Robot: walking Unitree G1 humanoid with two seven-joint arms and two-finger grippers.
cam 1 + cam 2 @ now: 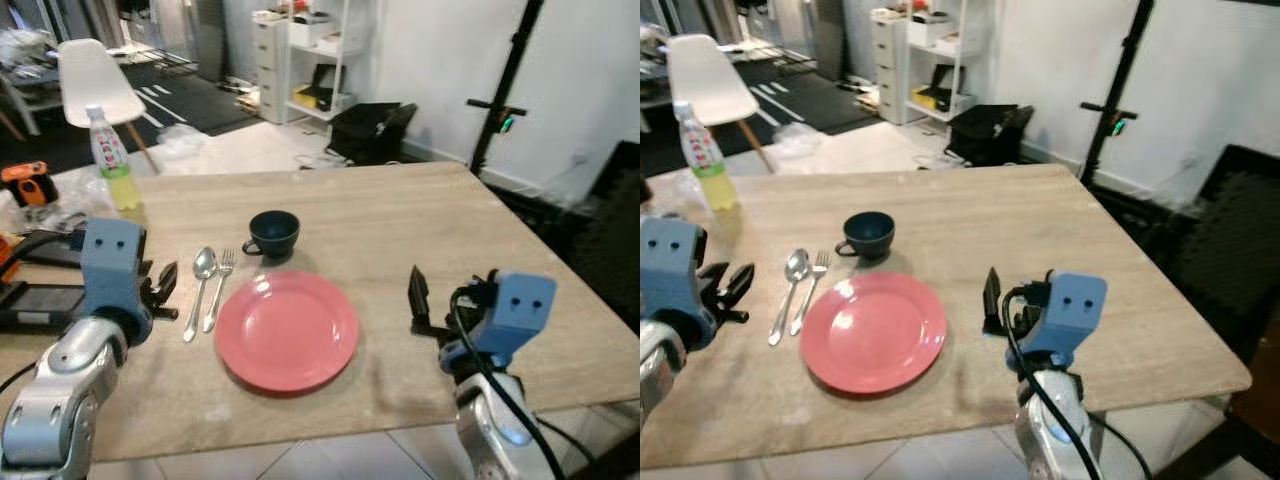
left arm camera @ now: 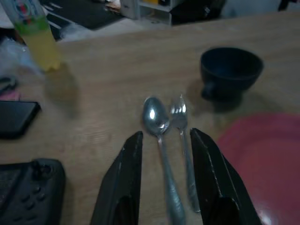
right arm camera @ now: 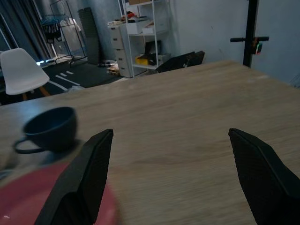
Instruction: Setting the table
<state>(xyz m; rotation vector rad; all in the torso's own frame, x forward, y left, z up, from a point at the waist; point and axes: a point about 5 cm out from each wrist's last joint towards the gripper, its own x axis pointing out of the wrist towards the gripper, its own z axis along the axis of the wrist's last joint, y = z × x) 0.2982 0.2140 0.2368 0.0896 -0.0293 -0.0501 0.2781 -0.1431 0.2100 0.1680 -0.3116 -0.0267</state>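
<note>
My left gripper [image 1: 165,285] sits at the table's nine o'clock side, fingers spread and holding nothing. In its wrist view the two black fingers [image 2: 123,180] straddle the handles of the spoon [image 2: 159,136] and fork [image 2: 182,136] without touching them. I am hovering above the cutlery, not resting around it.

Going right, the spoon [image 1: 200,285] and fork [image 1: 218,288] lie side by side, just beside the plate [image 1: 287,330] at its nine o'clock. The cup [image 1: 273,234] stands upright at the plate's twelve o'clock, close but apart from it.

My right gripper [image 1: 420,305] hovers at the plate's three o'clock, fingers wide apart and empty, over bare table [image 1: 420,215].

I judge the setting mostly done: plate, cup, spoon and fork are all placed. I see no knife or napkin, so the plate's three o'clock side may be what is left. A bottle [image 1: 110,160] stands at the far ten o'clock corner.
</note>
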